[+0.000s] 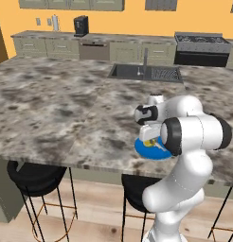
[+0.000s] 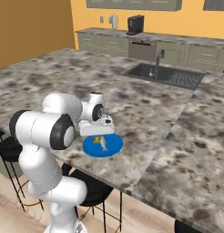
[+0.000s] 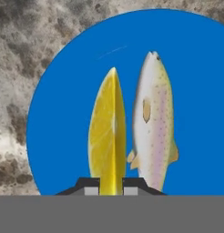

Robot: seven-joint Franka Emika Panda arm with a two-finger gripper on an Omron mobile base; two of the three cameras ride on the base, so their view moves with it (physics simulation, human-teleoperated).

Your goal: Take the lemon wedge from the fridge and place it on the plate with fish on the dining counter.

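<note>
Gripper closed on lemon wedge, held over plate on dining counter. Fish just beside wedge at 3 o'clock. Risk judged: wedge landing on edge, toppling against fish or rolling off plate rim

plate: right half hidden behind arm elbow
lemon wedge: lower end hidden between fingertips
fish: tail cut off

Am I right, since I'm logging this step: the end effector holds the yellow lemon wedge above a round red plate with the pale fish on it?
Nearly. The round plate is bright blue, not red, as the hand view shows. The end effector does hold the yellow lemon wedge above it, beside the pale fish.
</note>
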